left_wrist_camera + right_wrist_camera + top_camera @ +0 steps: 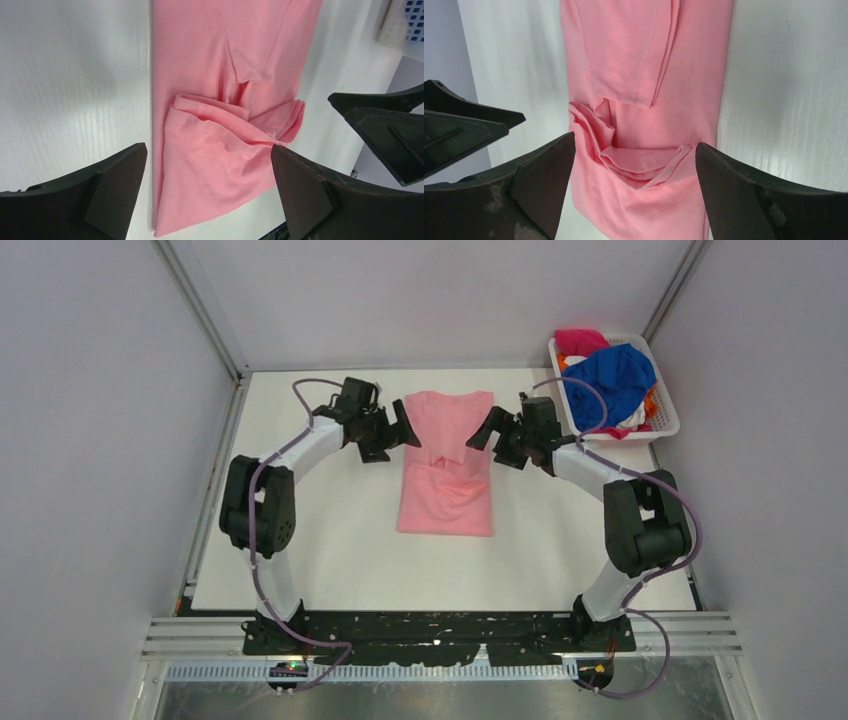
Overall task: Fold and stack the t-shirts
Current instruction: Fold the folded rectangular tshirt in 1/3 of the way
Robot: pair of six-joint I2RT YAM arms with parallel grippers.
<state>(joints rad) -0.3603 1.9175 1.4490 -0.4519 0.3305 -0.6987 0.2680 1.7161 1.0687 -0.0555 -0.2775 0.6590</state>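
- The light pink t-shirt [448,465] lies on the white table [330,540], already narrowed to a long strip, with a rumpled ridge of cloth across its middle.
- The left hand [405,428] hovers just beside the pink t-shirt's left edge, fingers spread wide and holding nothing.
- The right hand [484,430] mirrors it at the pink t-shirt's right edge, also spread and empty.
- The white mesh basket [668,410] sits well to the right of the pink t-shirt, toward the far corner. It holds the royal blue t-shirt [620,375] heaped over the magenta t-shirt [580,340], with bits of orange and white cloth showing beneath.
- Risk: the bunched middle is several layers thick. A pinch that catches only the top layer would likely peel the side folds open instead of lifting the whole strip.
- Risk: if one hand closes or lifts ahead of the other, the cross-fold would probably land skewed, edges out of line.
- Risk: the table looks smooth, so dragging rather than lifting could slide the whole shirt and deepen the creases.
- Surface: matt white with a faint streaked grain in the wrist views.
- Room: plain pale grey walls on three sides, metal frame posts at the far corners, and a black mounting plate along the near edge.
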